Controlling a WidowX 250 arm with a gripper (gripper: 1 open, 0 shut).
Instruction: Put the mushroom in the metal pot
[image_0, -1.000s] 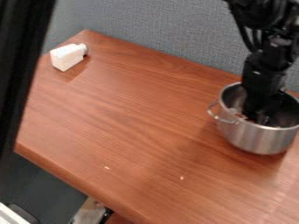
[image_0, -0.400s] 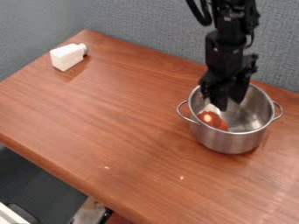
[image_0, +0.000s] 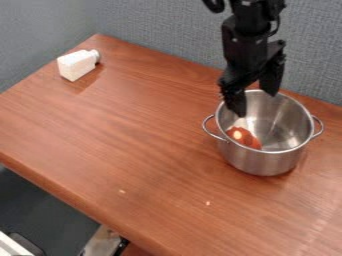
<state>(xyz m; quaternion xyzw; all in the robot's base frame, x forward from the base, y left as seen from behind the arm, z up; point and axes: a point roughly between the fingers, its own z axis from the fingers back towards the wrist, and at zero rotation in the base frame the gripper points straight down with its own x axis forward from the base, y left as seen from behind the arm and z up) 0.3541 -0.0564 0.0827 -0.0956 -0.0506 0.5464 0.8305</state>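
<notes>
The metal pot (image_0: 283, 150) stands on the wooden table at the right, shiny, with a small loop handle on its left side. Inside it, near the left wall, lies the mushroom (image_0: 242, 136), showing orange-red with a pale patch. My gripper (image_0: 254, 93) hangs just above the pot's far left rim, pointing down. Its two black fingers are spread apart with nothing between them, and it is open.
A white rectangular block (image_0: 78, 65) lies at the far left corner of the brown table (image_0: 120, 130). A grey wall runs behind the table. The table's front edge drops off at the lower left.
The gripper has risen out of the pot and shifted left, leaving the mushroom lying inside. The pot has also shifted, so it now stands further left.
</notes>
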